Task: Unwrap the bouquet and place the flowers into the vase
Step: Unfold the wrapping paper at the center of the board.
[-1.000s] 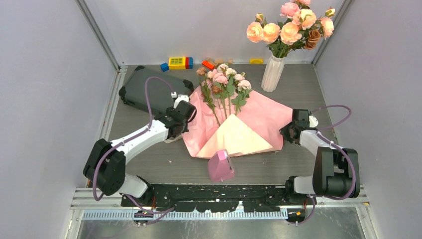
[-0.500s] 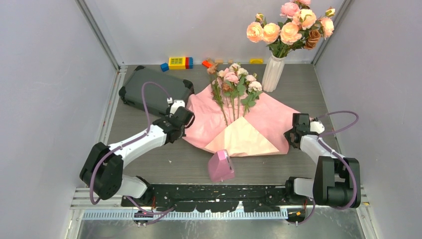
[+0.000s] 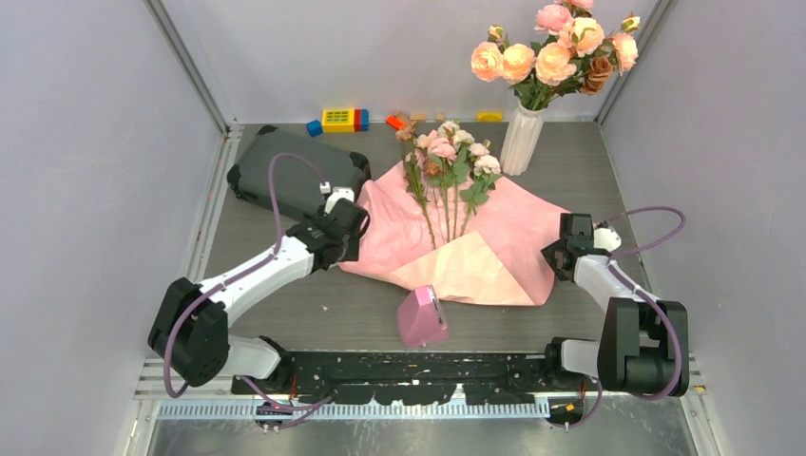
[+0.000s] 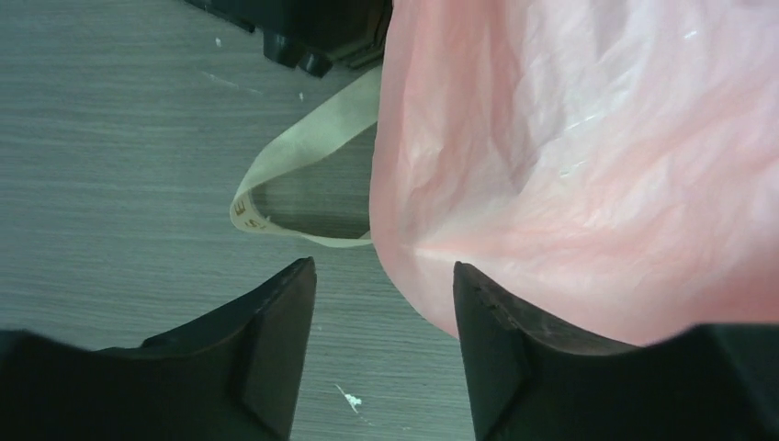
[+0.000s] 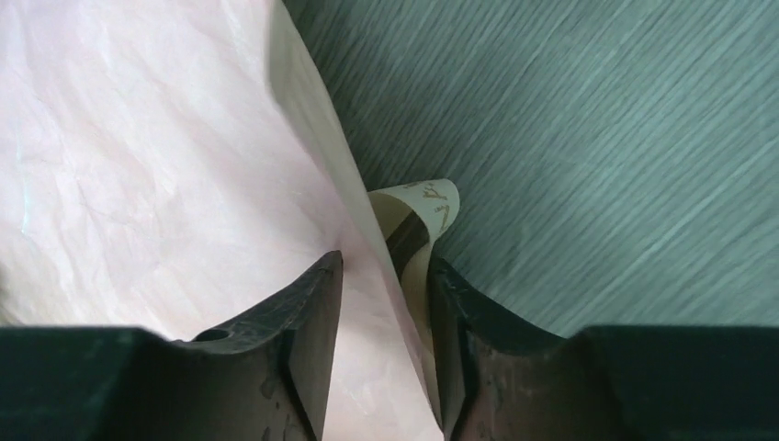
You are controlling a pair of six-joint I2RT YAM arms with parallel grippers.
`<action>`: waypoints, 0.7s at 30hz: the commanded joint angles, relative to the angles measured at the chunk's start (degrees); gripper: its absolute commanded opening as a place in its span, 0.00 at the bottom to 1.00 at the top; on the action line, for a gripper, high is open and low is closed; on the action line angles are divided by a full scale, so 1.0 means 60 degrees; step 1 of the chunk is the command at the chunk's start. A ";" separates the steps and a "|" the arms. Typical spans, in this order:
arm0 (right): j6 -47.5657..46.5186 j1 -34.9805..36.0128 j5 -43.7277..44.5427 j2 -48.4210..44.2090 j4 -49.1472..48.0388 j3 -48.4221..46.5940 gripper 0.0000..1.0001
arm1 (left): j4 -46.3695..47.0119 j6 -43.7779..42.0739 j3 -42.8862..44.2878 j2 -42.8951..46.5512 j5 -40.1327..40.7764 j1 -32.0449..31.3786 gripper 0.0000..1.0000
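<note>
The bouquet's pale pink wrapping paper (image 3: pixel 494 228) lies spread open in the middle of the table. The flowers (image 3: pixel 451 157), small roses on thin green stems, rest on its far part. The vase (image 3: pixel 521 142) stands behind them, white and ribbed. My left gripper (image 3: pixel 350 228) (image 4: pixel 384 276) is open at the paper's left edge, with bare table between its fingers and a beige ribbon (image 4: pixel 308 138) just ahead. My right gripper (image 3: pixel 561 249) (image 5: pixel 386 266) is open at the right edge. The paper's edge (image 5: pixel 138 156) and a ribbon end (image 5: pixel 418 220) stand loose between its fingers.
A peach-orange rose cluster (image 3: pixel 556 52) fills the vase. A dark case (image 3: pixel 295 171) lies at the back left, close to my left arm. Toy blocks (image 3: pixel 342 120) line the back wall. A small pink wedge (image 3: pixel 421 317) sits near the front edge.
Both grippers pulled the paper's edges outward, spreading it and shifting the flowers slightly right. Both have now opened and let the paper go; its front flap has sagged flatter.
</note>
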State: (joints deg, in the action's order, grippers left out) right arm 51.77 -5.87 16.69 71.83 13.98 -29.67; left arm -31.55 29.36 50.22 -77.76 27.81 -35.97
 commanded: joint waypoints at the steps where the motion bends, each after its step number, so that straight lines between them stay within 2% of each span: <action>1: -0.0622 -0.0062 0.0536 -0.0678 0.0709 -0.0470 0.49 | -0.0616 -0.0501 0.1128 0.0702 -0.0128 0.0038 0.65; 6: -0.1524 -0.0062 0.0982 -0.1514 0.1501 -0.1197 0.61 | -0.1072 -0.0791 0.2341 0.0669 -0.0908 0.0044 0.78; 11: -0.2494 -0.0062 0.0270 -0.1978 0.1875 -0.1868 0.65 | -0.0863 -0.0623 0.3371 -0.0228 -0.3301 0.0036 0.82; 13: -0.2936 -0.0062 -0.0737 -0.1945 0.1706 -0.2048 0.65 | -0.0408 -0.0405 0.3452 -0.0692 -0.4196 0.0047 0.82; 16: -0.3389 -0.0062 -0.3009 -0.1782 0.1290 -0.2095 0.68 | 0.0311 -0.0165 0.3378 -0.1371 -0.5091 0.0054 0.82; 21: -0.3315 -0.0062 -0.5763 -0.1597 -0.0468 -0.1391 0.75 | 0.1054 -0.0223 0.3377 -0.2549 -0.5269 0.0141 0.83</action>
State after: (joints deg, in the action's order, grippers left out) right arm 34.02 -6.13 -0.23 61.06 20.45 -40.03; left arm -30.94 27.77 70.19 -89.62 1.08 -35.88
